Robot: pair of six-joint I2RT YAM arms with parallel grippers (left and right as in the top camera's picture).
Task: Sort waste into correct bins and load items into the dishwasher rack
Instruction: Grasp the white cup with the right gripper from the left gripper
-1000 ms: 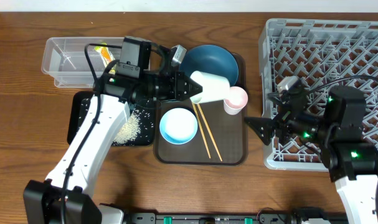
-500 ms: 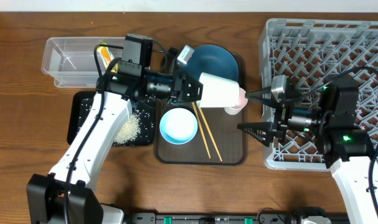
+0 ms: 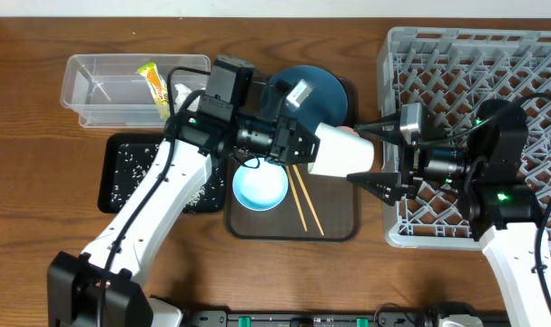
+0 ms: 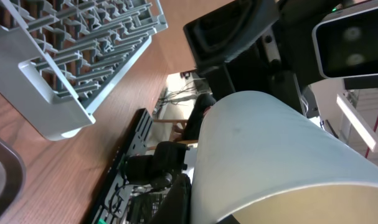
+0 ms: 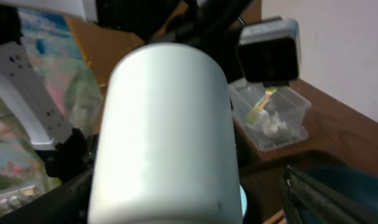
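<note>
At centre frame, above the brown tray [image 3: 339, 222], the left tool [image 3: 302, 150] is clamped on a white cup [image 3: 341, 156], held horizontally. The right tool [image 3: 364, 155] stands apart, its fingers flanking the cup's base, beside the grey rack [image 3: 493, 54].

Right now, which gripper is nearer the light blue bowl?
Left. The left gripper, shut on the white cup, hangs just up and right of the bowl; the right gripper sits farther right, open around the cup's far end.
</note>
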